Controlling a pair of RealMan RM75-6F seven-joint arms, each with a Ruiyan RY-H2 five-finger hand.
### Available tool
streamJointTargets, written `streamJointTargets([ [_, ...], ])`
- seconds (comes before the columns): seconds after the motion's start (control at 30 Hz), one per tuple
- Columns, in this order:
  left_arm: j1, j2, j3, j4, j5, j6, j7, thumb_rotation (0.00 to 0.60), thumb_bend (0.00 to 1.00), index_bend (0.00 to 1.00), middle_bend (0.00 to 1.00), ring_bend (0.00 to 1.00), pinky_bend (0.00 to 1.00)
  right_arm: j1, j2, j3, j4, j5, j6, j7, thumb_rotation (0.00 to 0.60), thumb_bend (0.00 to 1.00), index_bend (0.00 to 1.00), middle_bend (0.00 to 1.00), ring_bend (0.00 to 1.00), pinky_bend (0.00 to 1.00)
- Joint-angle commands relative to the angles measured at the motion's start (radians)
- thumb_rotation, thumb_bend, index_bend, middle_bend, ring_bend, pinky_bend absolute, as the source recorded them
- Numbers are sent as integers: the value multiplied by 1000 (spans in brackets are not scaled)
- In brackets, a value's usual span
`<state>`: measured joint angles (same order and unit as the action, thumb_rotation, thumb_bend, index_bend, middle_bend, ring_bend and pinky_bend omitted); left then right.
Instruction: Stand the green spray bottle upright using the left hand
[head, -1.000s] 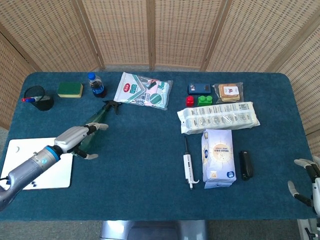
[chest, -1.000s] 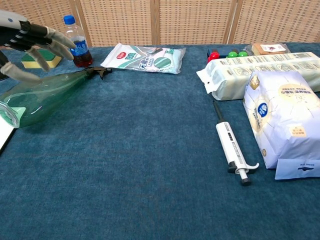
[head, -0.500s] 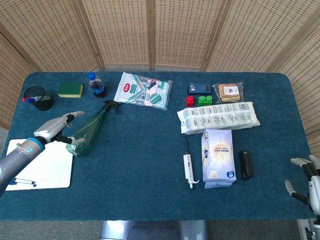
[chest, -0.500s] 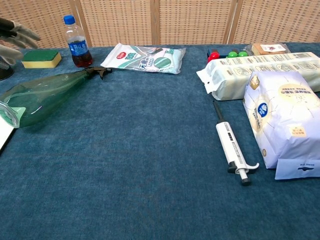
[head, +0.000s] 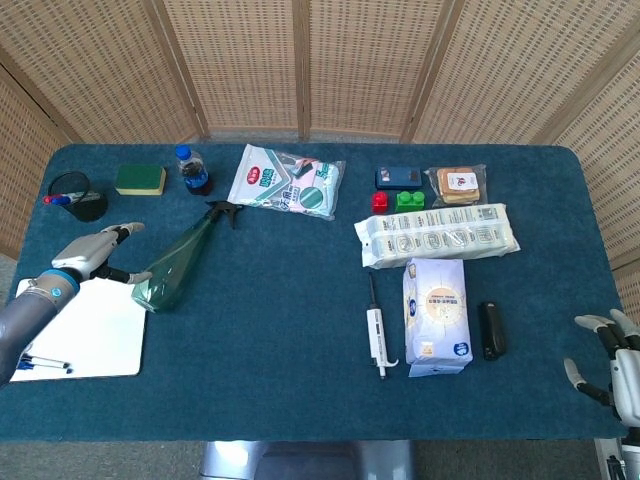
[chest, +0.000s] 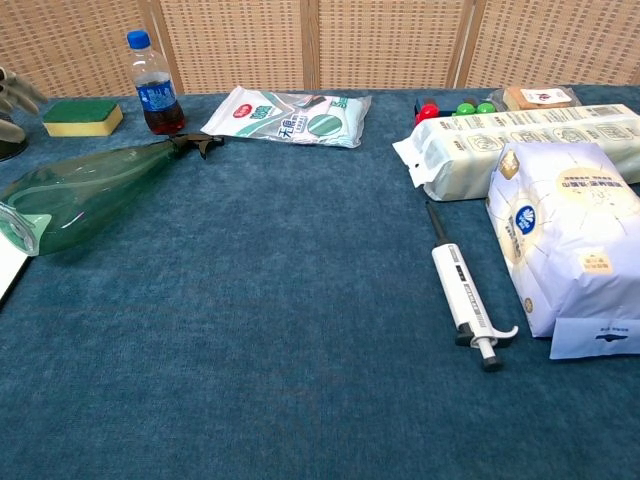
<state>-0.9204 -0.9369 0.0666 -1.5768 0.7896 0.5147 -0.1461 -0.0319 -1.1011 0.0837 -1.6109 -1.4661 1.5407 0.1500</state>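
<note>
Your left robot hand (head: 88, 255) is spread, holding nothing, sitting just off the wide base end of the green spray bottle (head: 178, 262), thumb side nearly touching it. The bottle lies on its side on the desk (head: 300, 330), base pointing toward the white board (head: 85, 335), black trigger head (head: 224, 212) angled up toward the cola bottle (head: 191, 170). The right robot hand (head: 612, 365) hangs spread at the right desk edge, well away from the bottle.

What I'd worry about: you're at the base, not over the body. Close from here and the round, smooth-looking bottle will probably roll or skid away. Tip it up with the trigger swinging and it could knock the cola bottle just beyond the head.

Compared with a second ago, the hand has backed off: it was draped over the bottle's body, now it's beside the base. The bottle hasn't budged.
</note>
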Motion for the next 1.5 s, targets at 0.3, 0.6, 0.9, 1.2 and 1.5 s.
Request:
streamJointTargets([
  [0.3,-143,-201,108,50,-384,101,289,378,272,0,0,0,211,-4,3,-2,14,0,2,37,600,365,270,283,105,170],
  [0.6,-135,-236,73,38,-448,146,311,381,271,0,0,0,227,-7,10,-6,15,3,0,55,600,365,273,283,105,170],
  [0.9,-121,-282,44,54,-469,165,331,381,269,0,0,0,218,-10,15,-8,16,0,3,75,600,366,275,283,105,169],
  [1.2,-108,-345,26,52,-483,278,409,507,315,173,82,46,439,-17,20,-8,12,-5,16,101,600,367,281,285,105,170],
  [1.5,-82,-362,17,52,-481,306,473,600,373,352,248,233,623,-17,31,-4,5,-15,25,136,600,366,286,285,105,170],
])
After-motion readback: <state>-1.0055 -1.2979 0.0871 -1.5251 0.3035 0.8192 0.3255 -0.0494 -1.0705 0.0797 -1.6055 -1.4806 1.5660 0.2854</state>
